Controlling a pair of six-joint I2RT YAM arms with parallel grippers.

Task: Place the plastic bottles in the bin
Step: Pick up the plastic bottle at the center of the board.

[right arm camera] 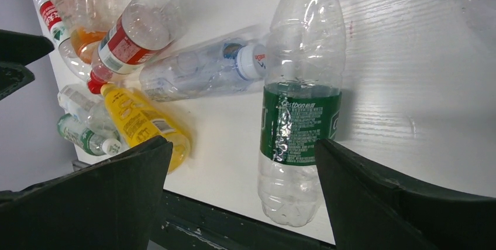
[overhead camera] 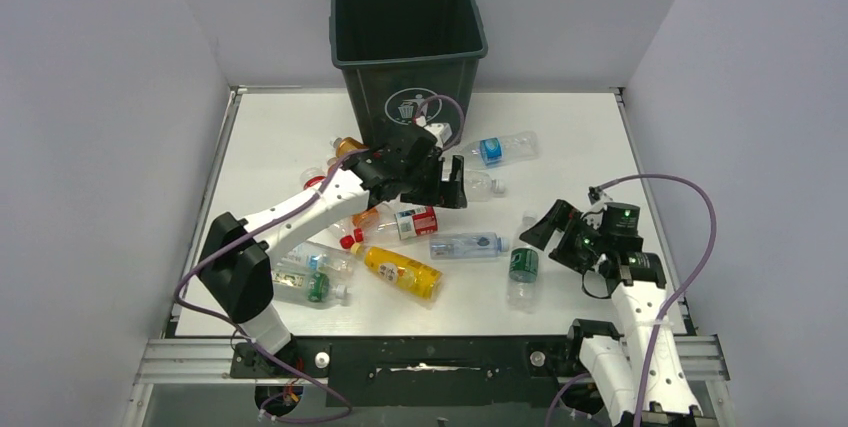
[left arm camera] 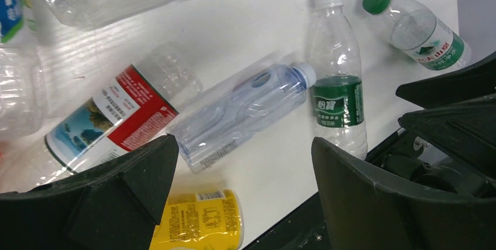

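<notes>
The dark green bin [overhead camera: 408, 37] stands at the back of the table. Several plastic bottles lie scattered in front of it. My left gripper [overhead camera: 445, 187] [left arm camera: 243, 150] hangs open and holds nothing, just in front of the bin. Beneath it lie a red-label bottle [left arm camera: 126, 109], a clear bluish bottle [left arm camera: 245, 109] and a yellow bottle [left arm camera: 202, 221]. My right gripper [overhead camera: 553, 237] [right arm camera: 243, 150] is open and holds nothing. It hovers over a green-label bottle [right arm camera: 301, 115] [overhead camera: 523, 272], which lies nearer its right finger.
A blue-label bottle [overhead camera: 497, 149] and a clear one [overhead camera: 480, 185] lie right of the left gripper. More bottles [overhead camera: 310, 282] are piled under the left arm. The table's front edge [right arm camera: 234, 212] runs close in front of the green-label bottle. White walls enclose three sides.
</notes>
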